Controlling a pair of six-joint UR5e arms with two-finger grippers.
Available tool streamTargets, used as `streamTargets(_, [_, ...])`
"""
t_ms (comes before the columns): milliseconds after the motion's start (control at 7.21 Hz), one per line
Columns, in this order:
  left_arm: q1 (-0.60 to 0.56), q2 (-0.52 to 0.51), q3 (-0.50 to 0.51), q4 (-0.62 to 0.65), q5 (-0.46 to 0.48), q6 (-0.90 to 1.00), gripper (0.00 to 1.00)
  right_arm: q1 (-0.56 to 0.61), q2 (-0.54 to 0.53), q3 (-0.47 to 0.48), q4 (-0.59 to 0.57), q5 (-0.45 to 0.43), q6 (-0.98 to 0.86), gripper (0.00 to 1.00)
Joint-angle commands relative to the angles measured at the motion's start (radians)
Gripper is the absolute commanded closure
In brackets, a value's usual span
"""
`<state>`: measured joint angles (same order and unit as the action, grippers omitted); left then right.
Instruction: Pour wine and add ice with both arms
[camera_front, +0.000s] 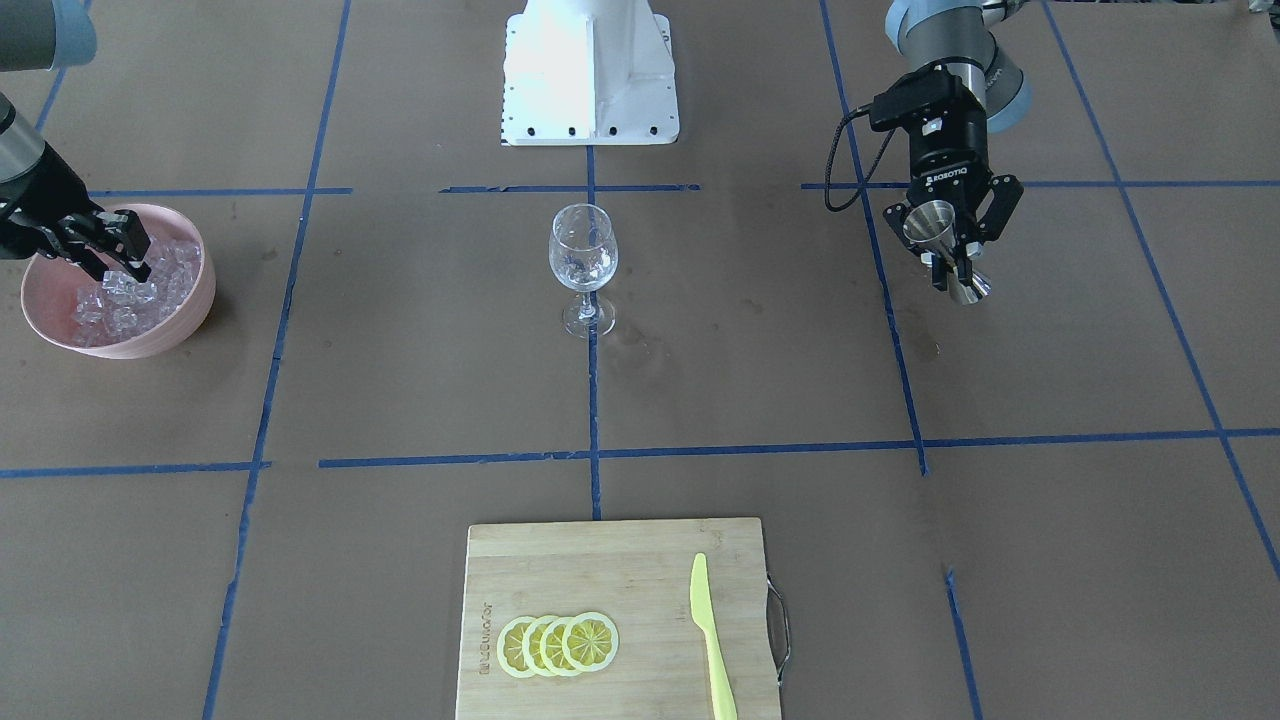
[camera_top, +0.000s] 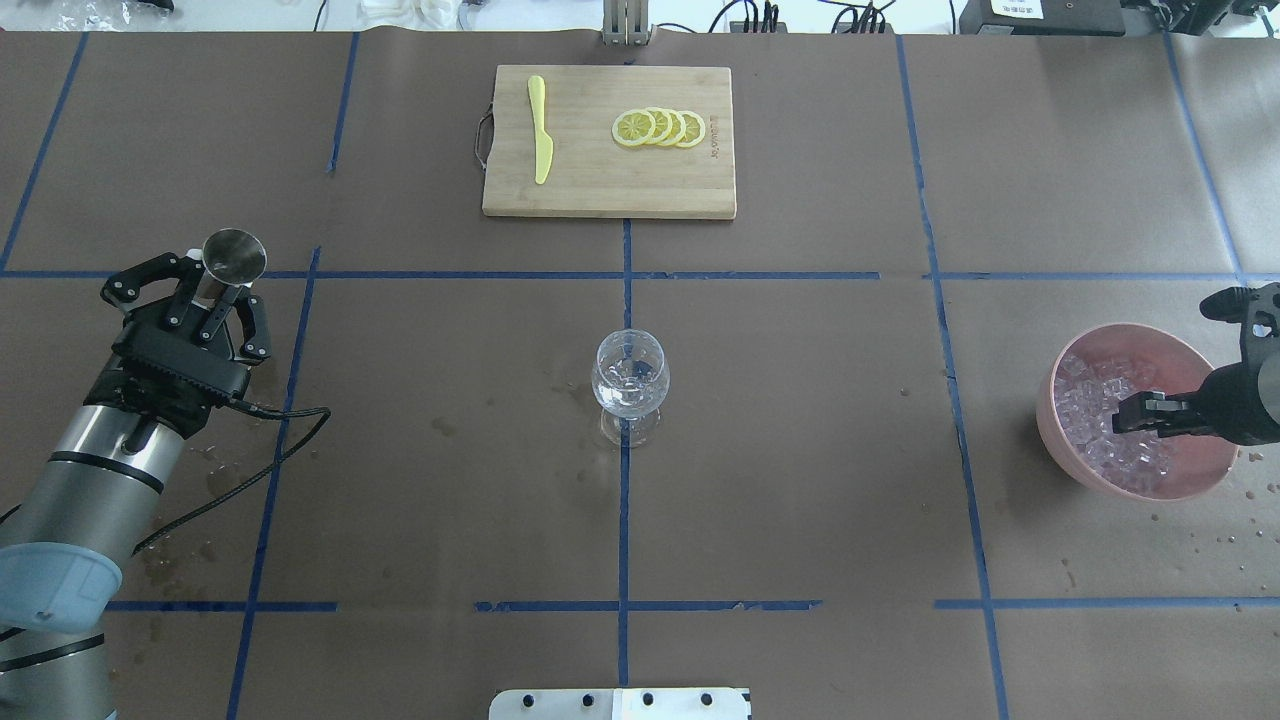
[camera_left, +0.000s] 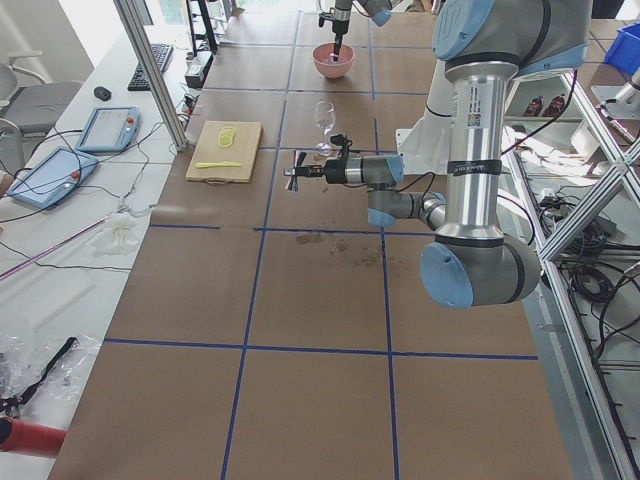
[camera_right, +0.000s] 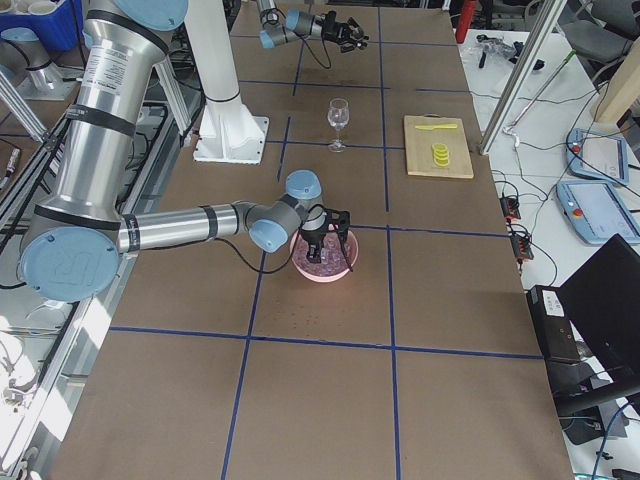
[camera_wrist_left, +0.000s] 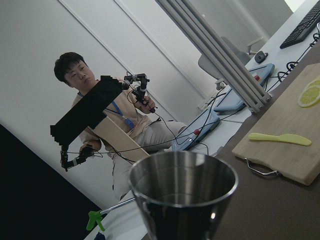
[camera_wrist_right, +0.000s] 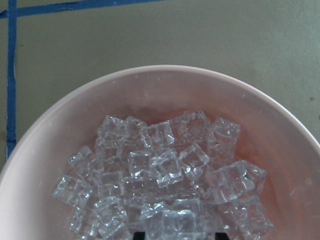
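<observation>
Steel jigger (camera_front: 930, 225) sits in left gripper (camera_front: 950, 270) (right gripper (camera_front: 125, 268) amid ice (camera_front: 105, 312)).

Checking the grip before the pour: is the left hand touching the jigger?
Touching. In the front-facing view the left hand pinches the jigger at its narrow waist from both sides. The overhead view shows the same clamp.

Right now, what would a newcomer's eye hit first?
The pink bowl heaped with glittering ice at the robot's right, with the right end effector dipped into it. Then the steel jigger gripped in the left end effector on the opposite side, and the wine glass standing alone at centre.
</observation>
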<state>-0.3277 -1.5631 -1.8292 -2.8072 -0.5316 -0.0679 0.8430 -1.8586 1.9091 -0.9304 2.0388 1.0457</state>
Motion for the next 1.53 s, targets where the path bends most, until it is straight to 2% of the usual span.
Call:
streamTargets(0, [0.001, 0.0, 0.004, 0.0, 0.001, -0.001, 1.0, 0.001, 0.001, -0.005, -0.001, -0.002, -0.006, 0.49])
streamTargets(277, [0.001, 0.0, 0.005, 0.0, 0.001, -0.001, 1.0, 0.01, 0.003, -0.015, -0.001, -0.003, -0.009, 0.49])
streamTargets(555, [0.001, 0.0, 0.008, 0.0, 0.001, -0.001, 1.0, 0.022, 0.003, -0.016, -0.001, -0.002, -0.01, 0.75])
streamTargets(693, [0.001, 0.0, 0.01, 0.0, 0.002, -0.003, 1.0, 0.034, 0.003, -0.015, -0.001, 0.003, -0.01, 0.79])
streamTargets(971, [0.001, 0.0, 0.014, 0.0, 0.002, -0.003, 1.0, 0.059, 0.003, -0.009, -0.001, 0.004, -0.01, 1.0])
streamTargets(1387, [0.001, 0.0, 0.031, -0.002, 0.002, -0.065, 1.0, 0.105, 0.006, 0.036, 0.001, 0.003, -0.012, 1.0])
